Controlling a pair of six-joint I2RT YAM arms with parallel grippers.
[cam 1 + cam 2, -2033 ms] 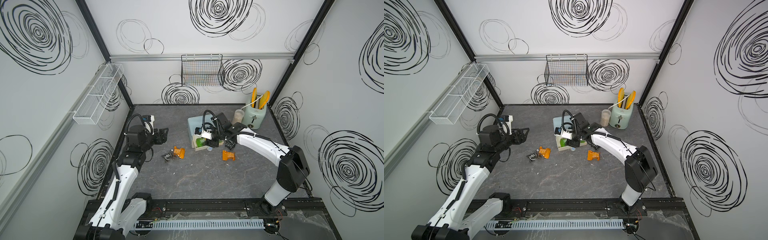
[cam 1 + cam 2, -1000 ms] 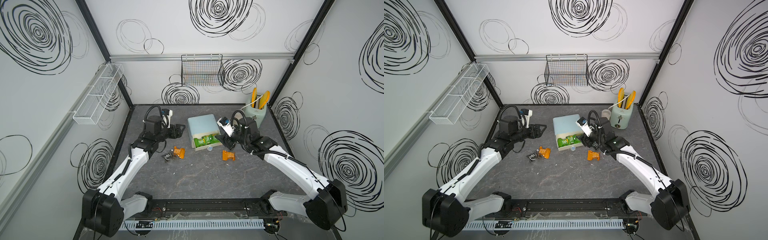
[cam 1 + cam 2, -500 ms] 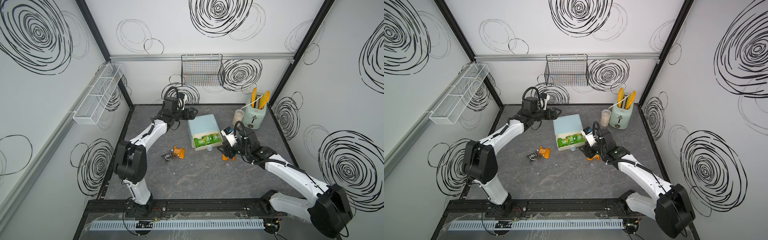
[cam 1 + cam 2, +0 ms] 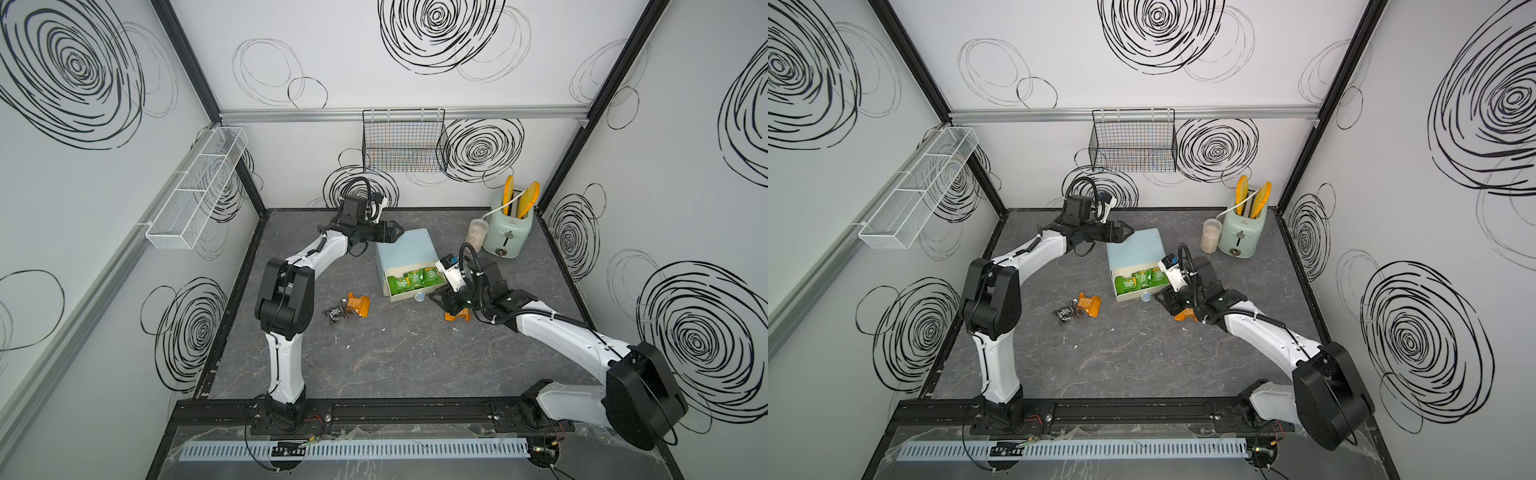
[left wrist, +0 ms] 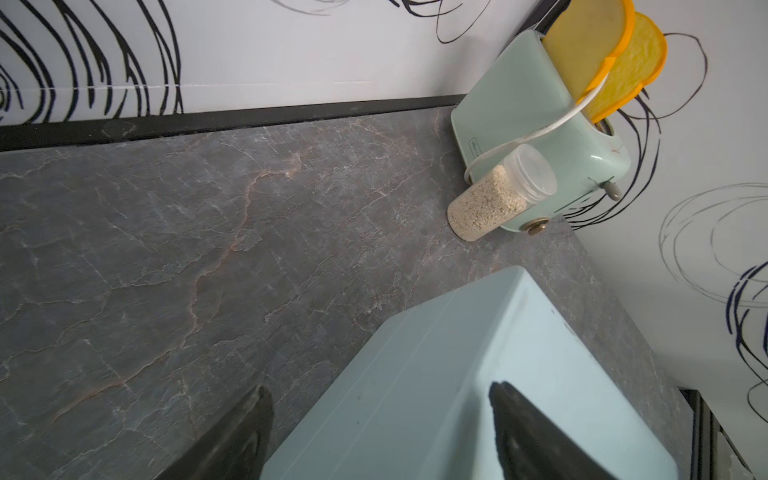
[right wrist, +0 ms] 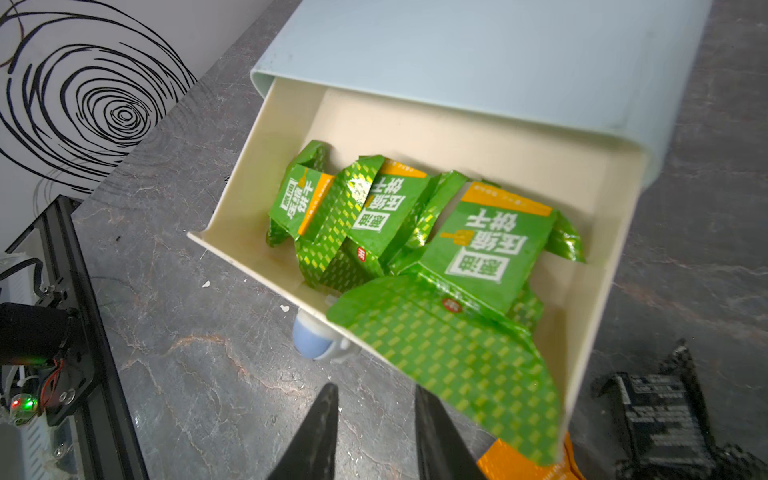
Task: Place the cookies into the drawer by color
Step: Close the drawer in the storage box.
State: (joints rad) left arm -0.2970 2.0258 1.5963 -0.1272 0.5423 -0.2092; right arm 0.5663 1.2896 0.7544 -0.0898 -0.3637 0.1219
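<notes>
We see the chest (image 4: pixel 405 251) toward the back of the counter (image 4: pixel 395 365), with its top drawer (image 6: pixel 257 174) pulled out. Green cookies (image 6: pixel 486 237) lie inside the drawer, and one green packet (image 6: pixel 449 353) hangs over its front wall, next to the knob (image 6: pixel 311 343).

On the counter in front, an orange cookie (image 4: pixel 358 304) lies just beside a black cookie (image 4: pixel 336 312). A second orange cookie (image 4: pixel 456 316) lies partly under the right arm.

The right end effector (image 6: pixel 376 432) is near the knob, its jaws narrow with nothing between them. The left end effector (image 5: pixel 374 436) is spread wide at the chest's back corner, one jaw on either side. We cannot tell whether they touch it.

A toaster (image 4: pixel 509 232) stands in the far right corner, with a jar (image 4: pixel 477 235) just beside it.
</notes>
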